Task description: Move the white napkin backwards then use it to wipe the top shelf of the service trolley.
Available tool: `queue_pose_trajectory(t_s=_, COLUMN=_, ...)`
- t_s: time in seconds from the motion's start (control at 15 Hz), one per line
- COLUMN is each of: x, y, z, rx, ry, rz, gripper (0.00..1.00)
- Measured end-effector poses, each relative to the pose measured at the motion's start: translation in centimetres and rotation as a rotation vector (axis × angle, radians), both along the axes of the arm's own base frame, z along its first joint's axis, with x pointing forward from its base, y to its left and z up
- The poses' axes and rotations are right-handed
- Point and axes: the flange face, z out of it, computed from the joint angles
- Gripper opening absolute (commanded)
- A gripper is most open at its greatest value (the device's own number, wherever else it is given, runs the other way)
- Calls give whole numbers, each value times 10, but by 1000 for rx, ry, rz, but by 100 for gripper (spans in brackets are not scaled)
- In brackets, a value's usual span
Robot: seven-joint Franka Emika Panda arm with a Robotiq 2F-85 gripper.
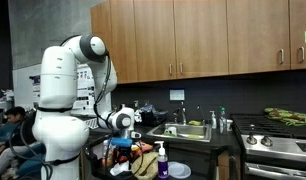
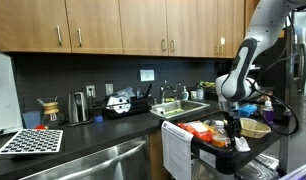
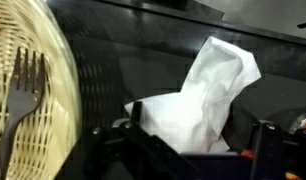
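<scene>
napkin (image 3: 218,80), white and crumpled, stands on the dark top shelf (image 3: 123,50) of the trolley, inside the tool (image 3: 200,130); jaws wide apart either side, not clamped. woven basket (image 3: 48,60) with black fork (image 3: 25,85) just beside.

The arm (image 1: 59,85) stands tall from its base, bends at the shoulder and reaches down, wrist (image 2: 231,88) low. The gripper (image 2: 233,127) points straight down; in the wrist view its fingers (image 3: 134,118) stand wide apart.
</scene>
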Motion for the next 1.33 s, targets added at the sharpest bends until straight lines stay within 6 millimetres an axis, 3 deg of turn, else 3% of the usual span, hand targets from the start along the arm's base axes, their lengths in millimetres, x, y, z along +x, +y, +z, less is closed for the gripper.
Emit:
queue_pose_trajectory(t_s=0.47, x=5, y=-7, z=3, rx=0, ry=-23, rz=-14, gripper=1)
queue_pose_trajectory(t_s=0.93, x=8, y=-7, z=12, rx=2, ry=-43, rz=-14, gripper=1)
queue_pose_trajectory(t_s=1.33, x=13, y=-10, z=39, rx=-2, ry=-73, rz=-20, gripper=1)
